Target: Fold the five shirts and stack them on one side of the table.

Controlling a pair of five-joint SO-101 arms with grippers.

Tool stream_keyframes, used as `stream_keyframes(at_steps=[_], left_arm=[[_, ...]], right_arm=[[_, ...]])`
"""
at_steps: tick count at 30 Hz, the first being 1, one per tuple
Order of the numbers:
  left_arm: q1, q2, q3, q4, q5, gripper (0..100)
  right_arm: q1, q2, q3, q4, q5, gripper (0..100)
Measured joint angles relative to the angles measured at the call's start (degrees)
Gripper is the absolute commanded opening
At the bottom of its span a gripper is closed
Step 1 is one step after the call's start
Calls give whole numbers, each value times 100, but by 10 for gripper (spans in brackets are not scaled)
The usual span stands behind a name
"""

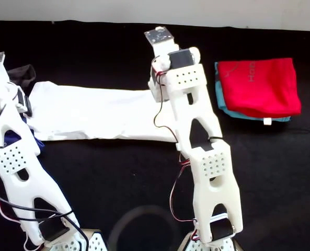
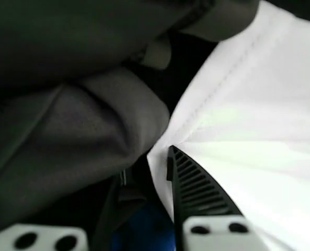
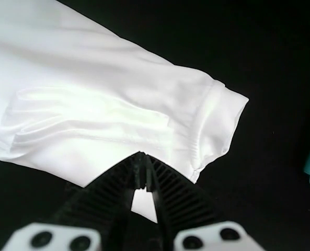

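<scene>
A long white shirt [image 1: 97, 112] lies folded lengthwise across the black table [image 1: 118, 178]. My left gripper [image 1: 23, 104] [image 2: 162, 157] is at the shirt's left end, part open at the edge of the white shirt [image 2: 249, 130], whose creases run to the fingertip. My right gripper [image 1: 159, 94] [image 3: 141, 170] is at the right end, shut and empty above the white shirt [image 3: 92, 104] near its sleeve cuff. At the right, a folded red shirt [image 1: 259, 86] rests on a folded teal shirt [image 1: 222, 107]. A dark grey shirt [image 1: 21, 76] [image 2: 81, 120] is bunched at the far left.
A blue shirt [image 1: 11, 138] [image 2: 144, 230] peeks out under the left arm near the table's left edge. Bare black table stretches in front of the white shirt and between the arms. A light wall strip runs along the table's far edge.
</scene>
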Motion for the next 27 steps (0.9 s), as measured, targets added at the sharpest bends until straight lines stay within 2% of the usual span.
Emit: stream_keyframes(at_steps=[5,12,18,27], left_arm=[[492,316,-598,703,-9,123],[659,369,-1503,1240,26,125],[659,369,-1960,1310,26,123],[976,422,-1960,1310,26,126]], right_arm=[[88,158,-18,-9,0,6],[167,1354,-62,-730,0,6],[440,1741,-176,-1002,0,6],[1196,1811,-633,-457,774,6]])
